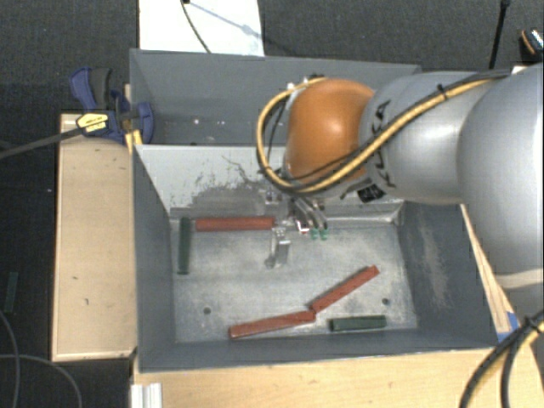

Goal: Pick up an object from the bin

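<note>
My gripper (274, 259) hangs below the orange wrist cover over the upper middle of the bin floor, fingertips pointing down just off the floor. Nothing shows between them. A red-brown bar (234, 224) lies flat along the back wall, its right end just left of the gripper's body. Another red-brown bar (343, 288) lies slanted to the lower right of the gripper. A third red-brown bar (270, 324) lies near the front wall, touching the slanted one's lower end.
A dark green bar (183, 246) lies upright along the left wall. A second dark green bar (358, 322) lies at the front right. The arm covers the bin's right back corner.
</note>
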`<action>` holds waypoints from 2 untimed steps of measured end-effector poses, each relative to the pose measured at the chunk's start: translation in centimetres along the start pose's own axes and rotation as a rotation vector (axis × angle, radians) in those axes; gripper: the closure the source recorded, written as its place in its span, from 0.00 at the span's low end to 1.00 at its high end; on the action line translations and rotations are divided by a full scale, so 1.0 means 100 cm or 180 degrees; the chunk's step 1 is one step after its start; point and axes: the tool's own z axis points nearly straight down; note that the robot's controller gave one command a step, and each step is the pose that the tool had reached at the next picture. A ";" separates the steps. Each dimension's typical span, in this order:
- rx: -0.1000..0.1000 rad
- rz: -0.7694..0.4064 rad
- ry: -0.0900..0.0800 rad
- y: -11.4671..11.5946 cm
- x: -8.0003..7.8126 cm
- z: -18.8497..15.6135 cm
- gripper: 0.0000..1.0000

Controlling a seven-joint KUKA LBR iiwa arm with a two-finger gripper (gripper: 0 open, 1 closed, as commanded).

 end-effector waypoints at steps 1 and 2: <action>-0.0007 -0.1435 0.0031 -0.043 0.033 0.049 0.00; -0.0008 -0.1353 0.0019 -0.052 0.114 -0.023 0.00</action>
